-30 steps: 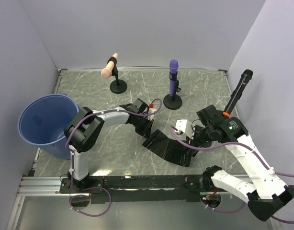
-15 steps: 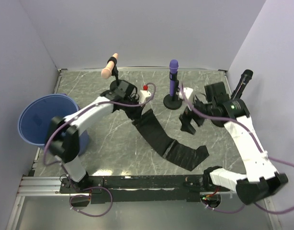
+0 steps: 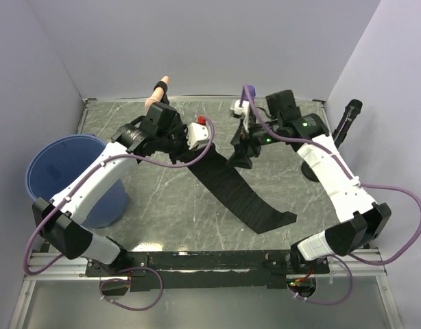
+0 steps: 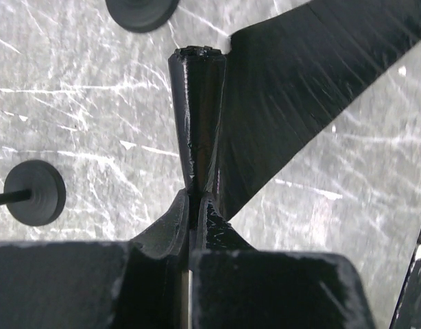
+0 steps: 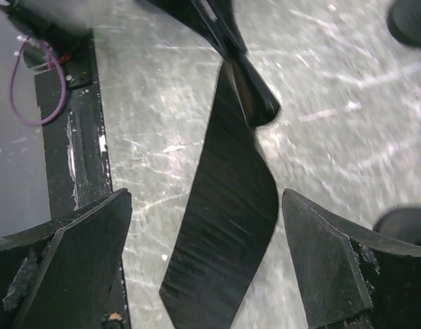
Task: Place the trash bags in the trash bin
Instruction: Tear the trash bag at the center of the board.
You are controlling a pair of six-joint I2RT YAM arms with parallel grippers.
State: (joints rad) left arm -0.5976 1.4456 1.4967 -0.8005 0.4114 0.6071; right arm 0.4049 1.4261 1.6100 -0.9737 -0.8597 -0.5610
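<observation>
The left gripper (image 4: 197,202) is pinching one end of the long black plastic trash bag (image 3: 231,192), which is trailing beneath the wide-open right gripper (image 5: 205,199).

The bench (image 3: 162,199) is a grey-green marbled slab with white veins. At the left of the top view the blue trash bin (image 3: 59,175) stands upright on it. A black trash bag (image 3: 231,188) runs diagonally through the middle, and only its lower-right end lies flat on the surface. In the left wrist view a round black stand base (image 4: 140,10) sits at the top edge and a second stand base (image 4: 35,192) at the left.
</observation>
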